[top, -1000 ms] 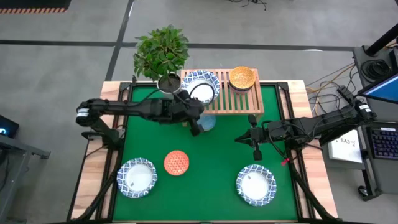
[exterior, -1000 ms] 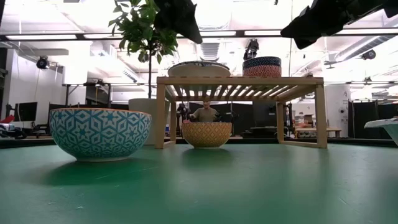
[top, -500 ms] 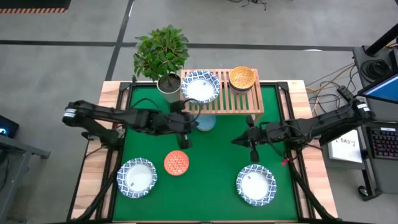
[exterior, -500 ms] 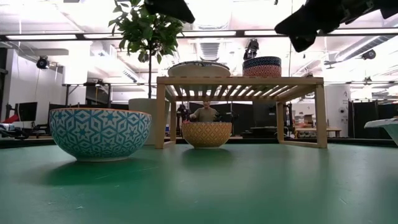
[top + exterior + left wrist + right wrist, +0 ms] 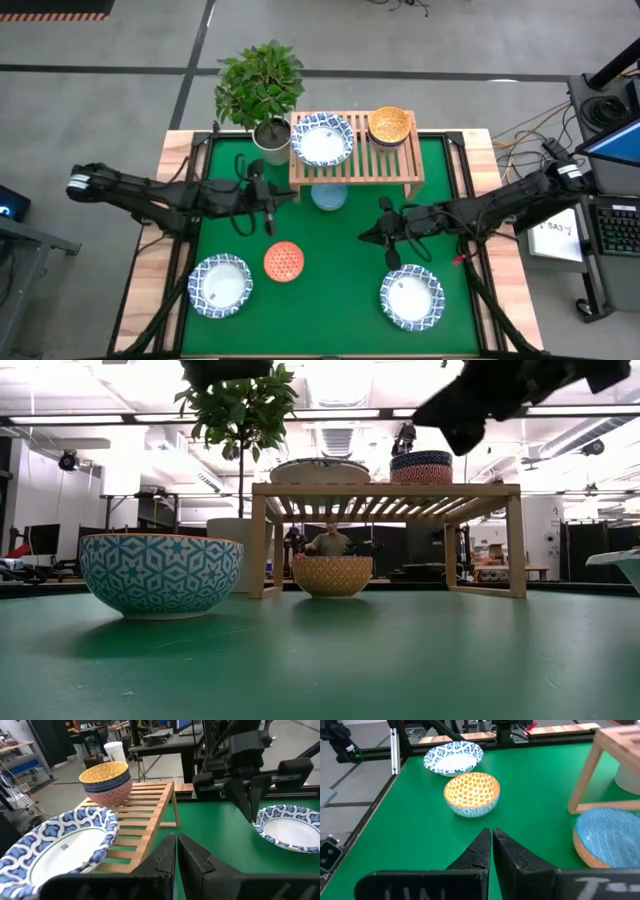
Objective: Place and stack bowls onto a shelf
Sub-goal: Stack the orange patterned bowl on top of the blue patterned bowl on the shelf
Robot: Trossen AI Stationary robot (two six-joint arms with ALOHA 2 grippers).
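Note:
The light-wood shelf (image 5: 372,162) stands at the table's far edge. A wide white bowl with a blue rim (image 5: 322,139) (image 5: 60,845) rests on its left part, and a mustard-yellow small bowl (image 5: 389,125) (image 5: 106,781) on its right part. A pale blue bowl (image 5: 329,196) (image 5: 607,837) sits on the table under the shelf. The orange-red bowl (image 5: 284,261) (image 5: 471,794) and two more white bowls (image 5: 221,285) (image 5: 411,296) rest on the green mat. My left gripper (image 5: 268,216) (image 5: 176,851) hovers shut, left of the shelf. My right gripper (image 5: 389,250) (image 5: 491,846) hovers shut between the shelf and the right white bowl.
A potted plant (image 5: 260,85) stands at the shelf's far left corner. The green mat (image 5: 335,300) lies bare between the near bowls. In the low view a person (image 5: 331,541) shows in the room behind the shelf.
My left gripper has drawn back from the shelf's front toward the table's left edge, leaving the white bowl on the shelf uncovered. My right gripper has shifted a little toward the table's left and near edge. No bowl has moved.

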